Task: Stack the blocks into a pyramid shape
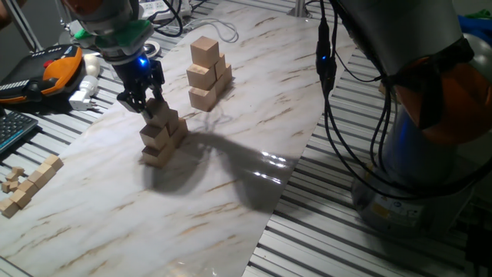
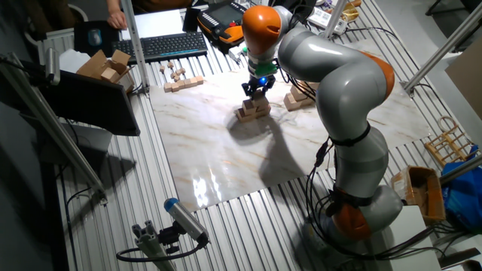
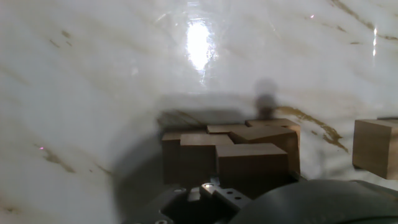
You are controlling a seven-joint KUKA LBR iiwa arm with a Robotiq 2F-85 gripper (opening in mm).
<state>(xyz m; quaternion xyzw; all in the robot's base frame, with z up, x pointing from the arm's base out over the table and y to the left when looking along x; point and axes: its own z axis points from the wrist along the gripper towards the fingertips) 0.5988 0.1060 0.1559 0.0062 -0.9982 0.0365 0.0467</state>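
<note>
Tan wooden blocks form a stepped stack point(image 1: 162, 135) near the middle of the marble board; it also shows in the other fixed view point(image 2: 254, 110) and low in the hand view point(image 3: 230, 155). My gripper point(image 1: 144, 104) points down right at the top block of this stack, its fingertips level with that block. It also shows in the other fixed view point(image 2: 257, 90). The fingers show at the bottom of the hand view, and the fixed views do not show whether they grip the top block. A second stack of blocks point(image 1: 207, 73) stands behind it, a block's width or more away.
Small thin wooden pieces point(image 1: 27, 185) lie at the board's left edge. A keyboard point(image 2: 162, 45) and a cardboard box of blocks point(image 2: 109, 66) sit off the board. Cables point(image 1: 327, 69) hang along the arm on the right. The board point(image 1: 231, 223) rests on slatted metal.
</note>
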